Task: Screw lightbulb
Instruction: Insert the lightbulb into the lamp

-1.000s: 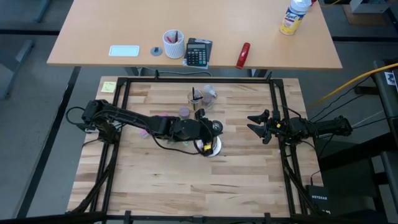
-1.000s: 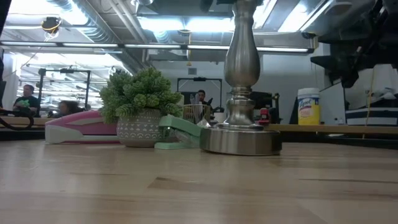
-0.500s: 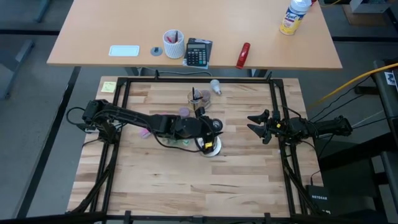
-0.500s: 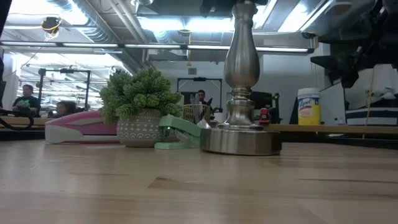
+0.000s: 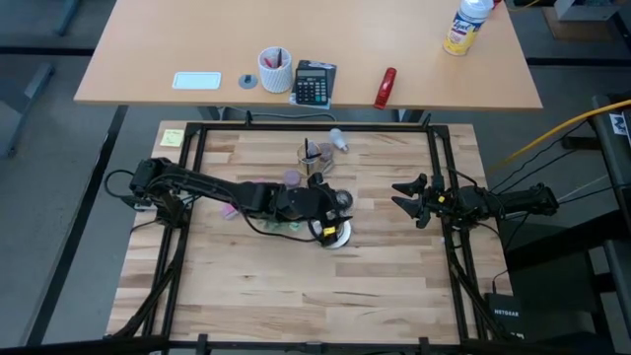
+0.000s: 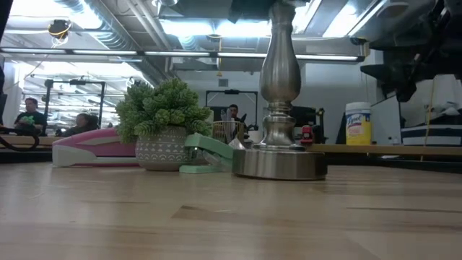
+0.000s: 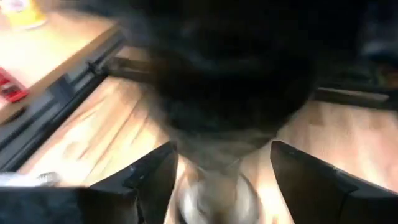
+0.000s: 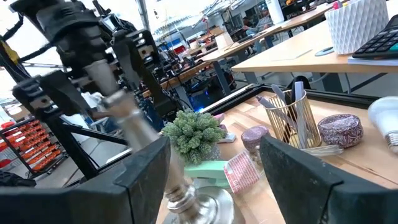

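Bulb loose on the table, L gripper over the stand

Lightbulb lies on its side near the table's far edge, just beside the gold pen cup (well apart from the stand). Left gripper sits above the stand w/ fingers spread, holding nothing. Right gripper waits at the right, fingers apart, empty.
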You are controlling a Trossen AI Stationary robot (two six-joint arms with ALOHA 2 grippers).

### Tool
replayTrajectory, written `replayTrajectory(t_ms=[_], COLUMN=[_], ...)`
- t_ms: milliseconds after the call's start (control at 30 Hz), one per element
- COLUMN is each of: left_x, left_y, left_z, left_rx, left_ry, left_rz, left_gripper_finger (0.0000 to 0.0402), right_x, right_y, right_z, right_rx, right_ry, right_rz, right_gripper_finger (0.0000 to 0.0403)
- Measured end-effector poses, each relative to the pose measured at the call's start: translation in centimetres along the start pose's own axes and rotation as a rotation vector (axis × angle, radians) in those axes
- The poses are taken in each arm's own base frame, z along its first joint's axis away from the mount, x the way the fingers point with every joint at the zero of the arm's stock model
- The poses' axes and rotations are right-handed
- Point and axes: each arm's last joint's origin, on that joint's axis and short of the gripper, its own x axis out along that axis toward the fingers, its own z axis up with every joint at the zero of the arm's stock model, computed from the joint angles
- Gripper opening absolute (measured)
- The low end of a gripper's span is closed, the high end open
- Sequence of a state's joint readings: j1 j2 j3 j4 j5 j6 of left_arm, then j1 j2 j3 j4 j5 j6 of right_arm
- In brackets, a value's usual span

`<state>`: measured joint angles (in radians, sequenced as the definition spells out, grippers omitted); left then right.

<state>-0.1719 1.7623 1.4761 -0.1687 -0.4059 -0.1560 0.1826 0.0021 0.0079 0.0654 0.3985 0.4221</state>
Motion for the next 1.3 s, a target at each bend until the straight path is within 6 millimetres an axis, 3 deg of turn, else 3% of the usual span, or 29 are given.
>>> replayTrajectory(t_ms=[200,500,767,967,1300], left_x=[-2.9,-6.5,-7.8,-8.3,-8.3], left_y=[0.9,0.3,-1.3,-2.0,-2.0], left_z=[0.5,0.1,-1.3,-1.9,-1.9], left_rx=[-0.034,0.002,-0.05,-0.067,-0.069], left_ry=[0.085,0.199,0.305,0.348,0.35], left_rz=[0.004,-0.017,-0.027,-0.025,-0.023], left_gripper_finger=[0.0242,0.0245,0.0245,0.0245,0.0245], right_x=[0.0,0.0,0.3,0.8,3.9], right_y=[0.0,0.0,-0.2,0.7,2.2], right_z=[0.0,0.0,0.5,2.6,5.0], right_rx=[0.0,0.01,0.056,0.038,-0.056], right_ry=[0.0,-0.005,-0.073,-0.112,-0.076], right_rz=[0.0,-0.004,-0.149,-0.262,-0.482], right_gripper_finger=[0.0253,0.0253,0.0253,0.0253,0.0253])
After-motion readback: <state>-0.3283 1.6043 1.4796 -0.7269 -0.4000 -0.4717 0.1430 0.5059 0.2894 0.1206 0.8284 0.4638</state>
